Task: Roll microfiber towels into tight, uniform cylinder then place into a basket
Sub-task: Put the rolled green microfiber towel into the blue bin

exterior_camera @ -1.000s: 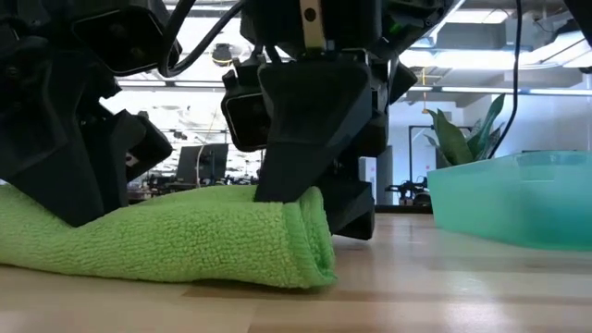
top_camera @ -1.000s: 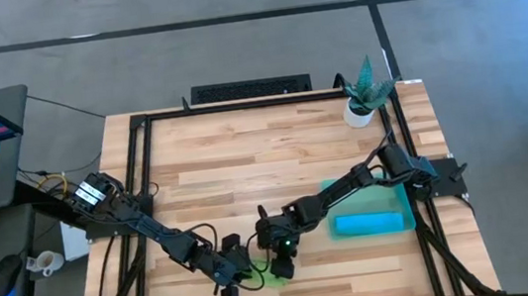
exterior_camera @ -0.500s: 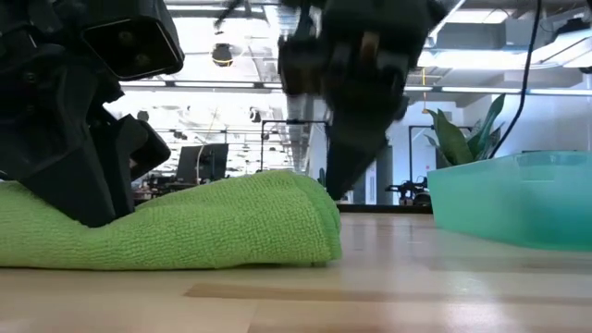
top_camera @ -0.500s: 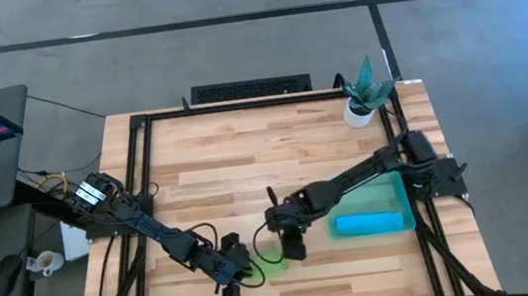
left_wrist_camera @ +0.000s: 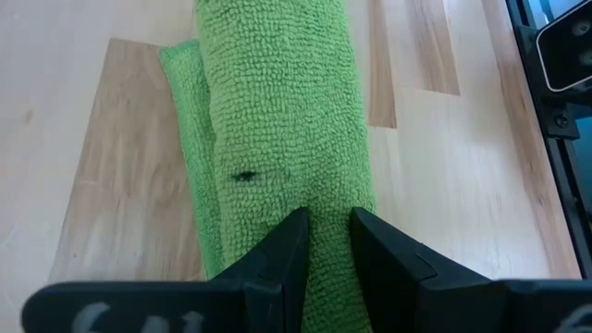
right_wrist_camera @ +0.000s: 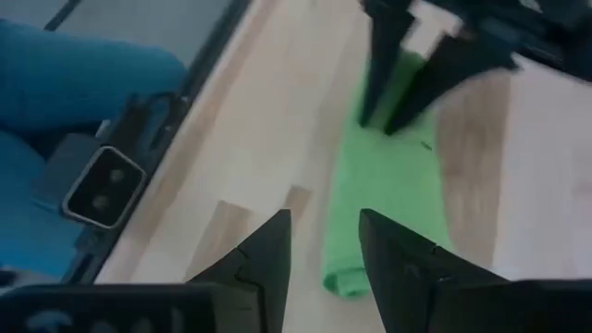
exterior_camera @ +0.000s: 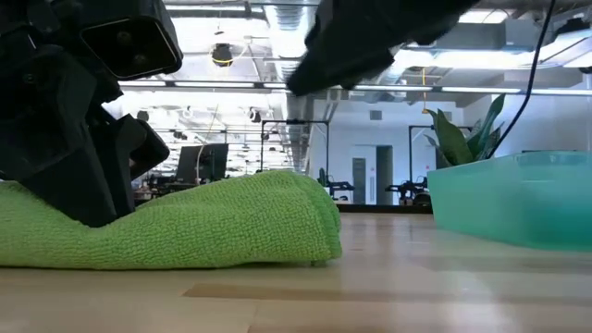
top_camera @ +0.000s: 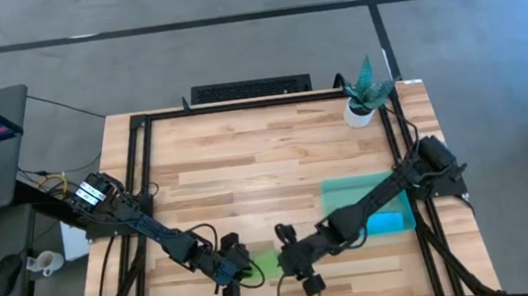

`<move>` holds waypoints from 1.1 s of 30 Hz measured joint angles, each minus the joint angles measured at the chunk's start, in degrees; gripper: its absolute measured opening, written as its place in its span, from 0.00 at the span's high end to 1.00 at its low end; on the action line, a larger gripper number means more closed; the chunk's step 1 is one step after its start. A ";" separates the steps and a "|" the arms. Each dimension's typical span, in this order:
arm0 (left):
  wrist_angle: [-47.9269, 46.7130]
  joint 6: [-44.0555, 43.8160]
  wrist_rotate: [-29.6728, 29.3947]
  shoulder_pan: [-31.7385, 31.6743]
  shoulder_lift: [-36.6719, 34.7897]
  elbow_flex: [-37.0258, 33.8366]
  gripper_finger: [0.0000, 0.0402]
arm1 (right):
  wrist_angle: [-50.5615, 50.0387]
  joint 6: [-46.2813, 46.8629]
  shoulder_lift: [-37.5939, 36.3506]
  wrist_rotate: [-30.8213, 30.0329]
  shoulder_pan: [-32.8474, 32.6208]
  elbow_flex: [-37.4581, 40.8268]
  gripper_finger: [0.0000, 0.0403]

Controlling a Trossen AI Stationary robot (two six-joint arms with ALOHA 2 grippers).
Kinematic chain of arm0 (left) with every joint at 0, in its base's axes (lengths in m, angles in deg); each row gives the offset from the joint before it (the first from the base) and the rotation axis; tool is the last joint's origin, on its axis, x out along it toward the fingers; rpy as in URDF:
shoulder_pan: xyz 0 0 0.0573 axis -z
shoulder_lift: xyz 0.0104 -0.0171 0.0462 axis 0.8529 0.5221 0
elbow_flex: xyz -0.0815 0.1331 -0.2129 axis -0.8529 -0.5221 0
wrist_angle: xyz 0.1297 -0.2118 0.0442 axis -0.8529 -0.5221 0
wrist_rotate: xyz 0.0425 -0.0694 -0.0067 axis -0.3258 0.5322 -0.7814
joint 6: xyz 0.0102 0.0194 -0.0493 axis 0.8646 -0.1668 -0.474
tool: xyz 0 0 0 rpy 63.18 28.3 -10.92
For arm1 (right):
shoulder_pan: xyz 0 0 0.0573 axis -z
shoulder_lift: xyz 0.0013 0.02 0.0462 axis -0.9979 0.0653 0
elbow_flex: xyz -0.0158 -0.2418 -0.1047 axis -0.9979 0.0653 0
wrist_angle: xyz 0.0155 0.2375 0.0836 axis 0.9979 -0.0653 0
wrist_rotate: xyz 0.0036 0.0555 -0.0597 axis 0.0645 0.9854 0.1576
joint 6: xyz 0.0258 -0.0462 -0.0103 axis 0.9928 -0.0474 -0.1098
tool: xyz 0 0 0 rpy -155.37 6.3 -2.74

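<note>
Lime-green terry, the rolled green towel (exterior_camera: 176,222) lies on the table (top_camera: 245,160) near its front edge, well apart from the basket (top_camera: 349,194), where the blue towel (top_camera: 388,221) already rests. The left gripper (left_wrist_camera: 326,242) pinches one end of the roll. The right gripper (right_wrist_camera: 322,242) hangs empty, fingers apart, above the free end. With only one end pinned, the loose end could unroll or sag if lifted.

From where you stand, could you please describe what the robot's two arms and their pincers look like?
Both arms are dark, slim and jointed, with black cables looped along them. The left arm has a white label near its base. Each ends in a black two-finger pincer: the left pincer and the right pincer both have flat, wedge-shaped fingers.
</note>
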 joint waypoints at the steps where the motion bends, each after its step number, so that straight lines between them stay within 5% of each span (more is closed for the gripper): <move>1: 0.00 -0.01 -0.01 -0.01 0.00 0.00 0.80 | 0.33 -1.21 0.18 0.00 -0.43 -0.02 0.62; 8: 0.00 -0.81 -0.04 -0.01 0.00 0.00 0.80 | 2.89 -5.38 1.76 -1.33 -0.87 -0.31 0.58; 18: -0.11 -1.63 -0.12 -0.03 0.00 0.02 0.80 | 6.59 -11.64 7.13 -1.43 0.16 -0.21 0.38; 33: -0.11 -1.60 -0.13 -0.03 0.00 0.02 0.80 | 8.17 -12.50 10.39 -3.16 1.09 -0.15 0.37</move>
